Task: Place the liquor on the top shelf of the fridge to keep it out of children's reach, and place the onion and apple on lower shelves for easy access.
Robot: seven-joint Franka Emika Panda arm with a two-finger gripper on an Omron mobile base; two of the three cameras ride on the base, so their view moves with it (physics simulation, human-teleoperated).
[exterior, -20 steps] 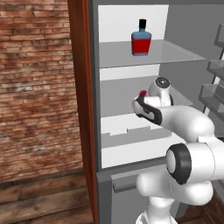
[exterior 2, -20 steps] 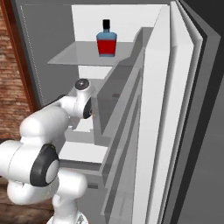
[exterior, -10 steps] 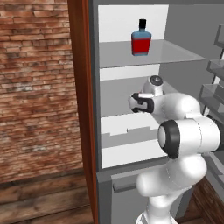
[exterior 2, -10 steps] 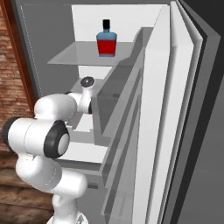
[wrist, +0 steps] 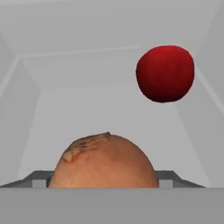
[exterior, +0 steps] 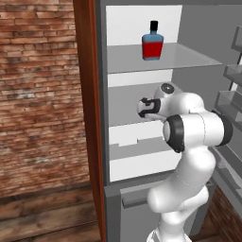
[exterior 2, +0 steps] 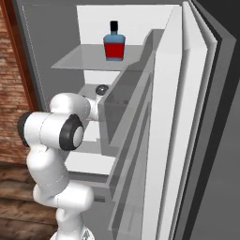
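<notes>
The liquor (exterior: pixel 152 42) (exterior 2: pixel 114 44) stands upright on the top shelf (exterior: pixel 184 57) of the fridge (exterior: pixel 208 28). My gripper (exterior: pixel 143 108) reaches in over a lower shelf (exterior: pixel 124 120), one board below. In the hand view the tan onion (wrist: pixel 103 162) sits low and very close between the finger tips (wrist: pixel 41 180), with no gap on either side; my gripper (wrist: pixel 105 181) is closed on it. The dark red apple (wrist: pixel 165 73) rests further back on the same shelf, to the right, apart from the onion.
The reddish wooden cupboard side (exterior: pixel 85 94) borders the fridge opening on the left, with a brick wall (exterior: pixel 38 94) beyond. The open door's racks (exterior 2: pixel 140 131) stand close along the right of the arm. White drawer fronts (exterior: pixel 137 163) sit below the shelf.
The hand has slid a little left and deeper over the lower shelf, and the elbow has swung up and round. The jaws are closed on the onion.
</notes>
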